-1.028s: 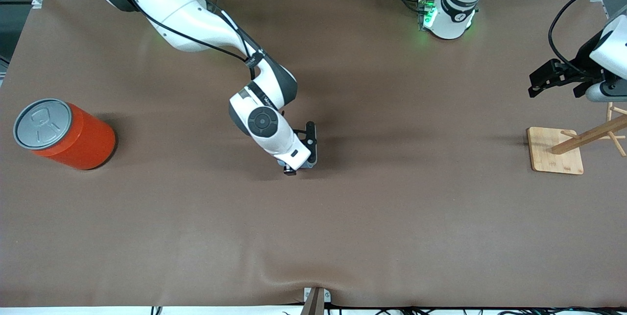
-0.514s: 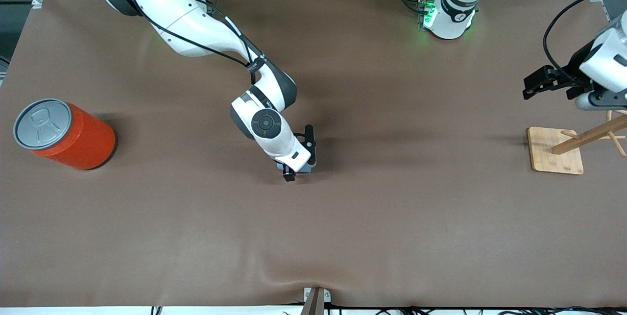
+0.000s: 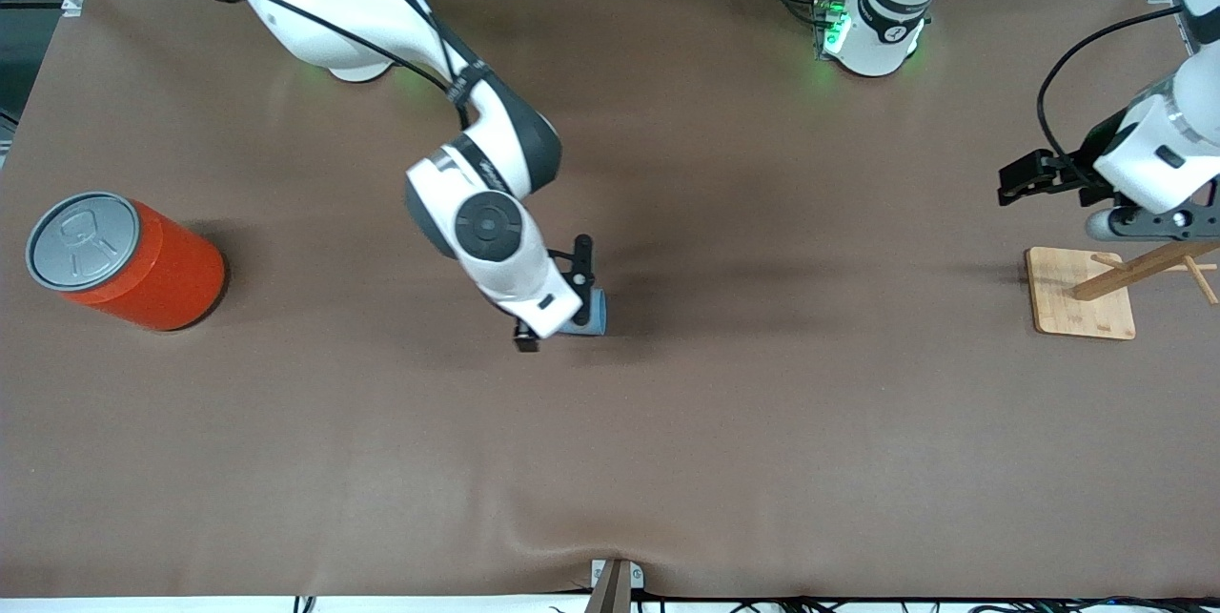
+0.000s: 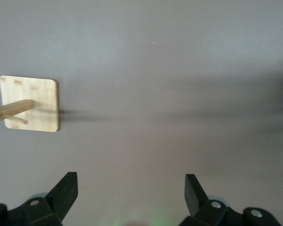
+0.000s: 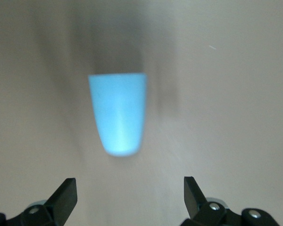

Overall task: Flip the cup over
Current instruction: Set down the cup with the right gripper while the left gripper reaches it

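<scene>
Just under the right claw [image 5: 127, 197], its jaws apart and gripping nothing, the small light-blue tapered plastic cup [image 5: 118, 113] rests on the brown surface [image 3: 762, 422], its long axis running straight out between the jaws (which end is the mouth I cannot tell). Well apart, the left claw [image 4: 129, 190] waits with jaws spread over the wooden peg stand [image 4: 30, 103].

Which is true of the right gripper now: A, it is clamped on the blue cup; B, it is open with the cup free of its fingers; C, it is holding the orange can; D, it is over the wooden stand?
B: the right wrist view shows the right gripper with fingers spread and the cup clear of them on the table.
</scene>
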Tool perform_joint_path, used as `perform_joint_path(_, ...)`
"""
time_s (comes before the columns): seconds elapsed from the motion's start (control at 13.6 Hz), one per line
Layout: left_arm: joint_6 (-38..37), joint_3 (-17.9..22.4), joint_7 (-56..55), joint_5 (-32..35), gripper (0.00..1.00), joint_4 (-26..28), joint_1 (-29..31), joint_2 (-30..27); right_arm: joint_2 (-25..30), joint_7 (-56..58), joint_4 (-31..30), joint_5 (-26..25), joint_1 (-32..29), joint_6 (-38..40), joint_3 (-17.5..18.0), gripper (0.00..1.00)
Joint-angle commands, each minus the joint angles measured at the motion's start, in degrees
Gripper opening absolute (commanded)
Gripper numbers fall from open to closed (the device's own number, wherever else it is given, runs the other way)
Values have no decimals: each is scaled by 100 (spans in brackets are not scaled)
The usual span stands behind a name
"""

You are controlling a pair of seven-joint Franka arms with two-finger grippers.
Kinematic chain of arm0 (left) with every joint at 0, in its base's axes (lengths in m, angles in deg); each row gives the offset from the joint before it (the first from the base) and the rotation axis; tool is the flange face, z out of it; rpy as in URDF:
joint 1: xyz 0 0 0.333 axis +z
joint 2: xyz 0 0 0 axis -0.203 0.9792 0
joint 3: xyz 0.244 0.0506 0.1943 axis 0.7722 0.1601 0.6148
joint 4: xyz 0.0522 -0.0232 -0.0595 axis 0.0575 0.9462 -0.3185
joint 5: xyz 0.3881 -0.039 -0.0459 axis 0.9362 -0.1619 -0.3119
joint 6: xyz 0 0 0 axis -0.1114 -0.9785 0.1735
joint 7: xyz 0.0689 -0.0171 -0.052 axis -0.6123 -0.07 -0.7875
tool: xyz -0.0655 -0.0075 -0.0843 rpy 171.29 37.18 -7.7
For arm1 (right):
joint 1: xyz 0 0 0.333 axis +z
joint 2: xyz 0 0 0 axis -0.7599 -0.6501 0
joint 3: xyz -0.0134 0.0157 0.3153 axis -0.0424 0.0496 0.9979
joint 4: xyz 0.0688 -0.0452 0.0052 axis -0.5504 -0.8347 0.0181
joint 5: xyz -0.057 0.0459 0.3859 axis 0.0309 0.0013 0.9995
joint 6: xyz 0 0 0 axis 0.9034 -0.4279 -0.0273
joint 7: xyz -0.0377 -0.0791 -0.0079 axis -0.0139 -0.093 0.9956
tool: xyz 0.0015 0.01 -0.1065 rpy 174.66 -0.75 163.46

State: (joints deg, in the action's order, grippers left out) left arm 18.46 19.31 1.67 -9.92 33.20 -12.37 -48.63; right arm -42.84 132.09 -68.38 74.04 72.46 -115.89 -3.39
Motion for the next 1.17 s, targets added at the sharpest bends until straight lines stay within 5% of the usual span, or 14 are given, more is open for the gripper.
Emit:
perform_joint_path(0.0, -99, -50, -90, -597, 100, -302, -84, 508, 438, -75, -138, -64, -568, 267, 58, 100)
perform_joint_path(0.51, 761, -120, 24, -3330, 100, -486, -206, 2169, 684, -1240, -208, -21, -1149, 521, 75, 100)
perform_joint_path(0.66, 1252, -208, 59, -3473, 100, -662, -574, 2486, 790, -2084, -200, -29, -1167, 688, 75, 100)
perform_joint_path(1.1, 2553, -366, 681, -5335, 100, -812, -1312, 3637, 912, -3167, -200, -21, -1755, 908, 67, 100)
